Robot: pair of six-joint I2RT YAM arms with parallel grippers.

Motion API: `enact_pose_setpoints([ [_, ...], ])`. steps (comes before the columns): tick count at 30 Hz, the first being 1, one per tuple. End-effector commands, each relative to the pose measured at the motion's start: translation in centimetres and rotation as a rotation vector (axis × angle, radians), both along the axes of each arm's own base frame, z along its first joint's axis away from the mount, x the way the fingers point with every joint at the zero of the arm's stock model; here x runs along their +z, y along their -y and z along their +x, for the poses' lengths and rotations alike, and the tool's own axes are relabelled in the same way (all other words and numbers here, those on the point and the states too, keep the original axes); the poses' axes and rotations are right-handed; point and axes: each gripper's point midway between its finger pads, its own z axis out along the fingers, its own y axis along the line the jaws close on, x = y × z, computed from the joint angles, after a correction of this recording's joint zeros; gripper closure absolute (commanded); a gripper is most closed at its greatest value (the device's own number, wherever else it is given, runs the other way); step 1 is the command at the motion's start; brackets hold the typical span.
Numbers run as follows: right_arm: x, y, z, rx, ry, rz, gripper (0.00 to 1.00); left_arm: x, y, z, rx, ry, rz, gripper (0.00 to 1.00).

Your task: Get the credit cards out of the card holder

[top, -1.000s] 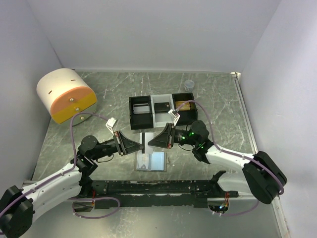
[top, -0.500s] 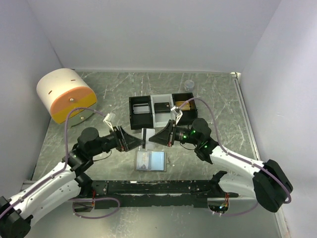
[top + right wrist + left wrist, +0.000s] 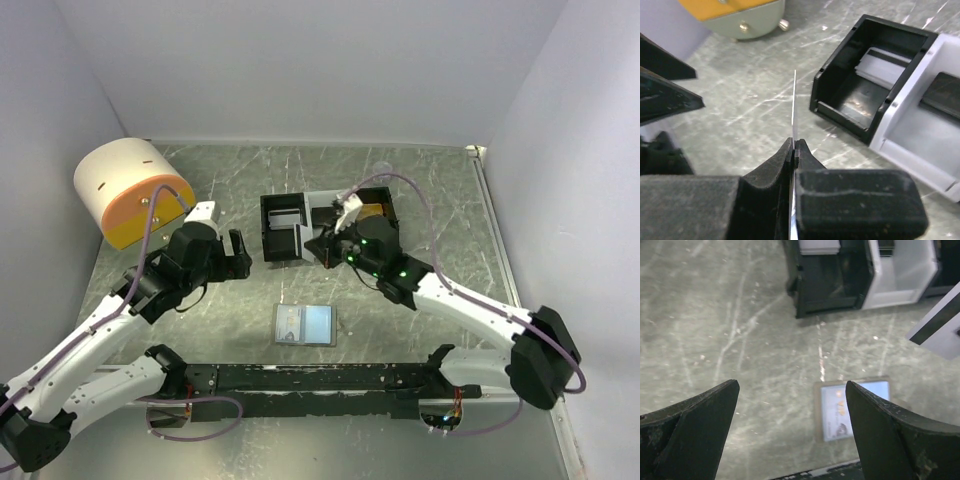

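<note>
The card holder lies open on the table near the front, grey with a pale blue lining, and a card printed "VIP" shows in it. My right gripper is shut on a thin white credit card, seen edge-on and held upright just in front of the tray's left black compartment. The same credit card shows a black stripe in the left wrist view. My left gripper is open and holds nothing, off to the left of the tray and above the bare table.
The black-and-white three-compartment tray stands mid-table, with a white card in its left bin and a dark item in the middle one. A cream-and-orange drawer box sits far left, a small clear cup at the back, and a black rail at the front.
My left gripper opened, let go of the card and drew back to the left. My right gripper shut on the card and carried it toward the tray.
</note>
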Motion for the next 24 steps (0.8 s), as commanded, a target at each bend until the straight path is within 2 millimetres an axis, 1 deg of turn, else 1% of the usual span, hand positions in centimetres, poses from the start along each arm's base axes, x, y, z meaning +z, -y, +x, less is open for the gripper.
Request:
enact_pose_setpoints([
  [1, -1.5, 0.2, 3.2, -0.095, 0.173, -0.272, 1.00, -0.3, -2.8, 1.8, 0.026, 0.050, 0.172, 0.00],
  [3, -1.8, -0.3, 4.3, -0.117, 0.218, -0.336, 1.00, -1.1, -3.2, 2.6, 0.025, 0.035, 0.166, 0.00],
  [5, -2.2, -1.1, 5.3, -0.105, 0.243, -0.383, 1.00, -1.6, -4.7, 3.0, 0.068, 0.013, 0.164, 0.00],
  [7, -3.0, -1.8, 6.2, -0.093, 0.242, -0.435, 1.00, -1.6, -6.2, 3.2, 0.121, 0.014, 0.153, 0.00],
  [8, -3.5, -1.9, 6.7, -0.098, 0.235, -0.467, 1.00, -1.2, -6.6, 3.2, 0.145, 0.031, 0.144, 0.00],
  [9, -3.1, -2.4, 7.5, -0.108, 0.244, -0.477, 1.00, -0.8, -6.7, 3.2, 0.155, 0.050, 0.134, 0.00],
  [11, -3.3, -2.9, 8.6, -0.117, 0.265, -0.509, 1.00, 0.4, -7.3, 3.2, 0.178, 0.104, 0.126, 0.00],
  [14, -3.7, -3.6, 10.2, -0.132, 0.296, -0.559, 1.00, 1.6, -8.7, 3.1, 0.245, 0.152, 0.147, 0.00],
  [16, -4.2, -4.1, 11.0, -0.127, 0.304, -0.601, 1.00, 2.0, -8.9, 3.0, 0.250, 0.170, 0.138, 0.00],
  [20, -5.2, -5.3, 12.3, -0.080, 0.337, -0.673, 1.00, 2.2, -7.8, 2.7, 0.194, 0.182, 0.101, 0.00],
  [22, -5.8, -5.4, 13.2, -0.082, 0.344, -0.725, 1.00, 2.3, -7.7, 2.7, 0.182, 0.187, 0.099, 0.00],
  [24, -7.0, -5.4, 14.0, -0.078, 0.354, -0.794, 1.00, 2.2, -7.6, 2.8, 0.175, 0.185, 0.103, 0.00],
])
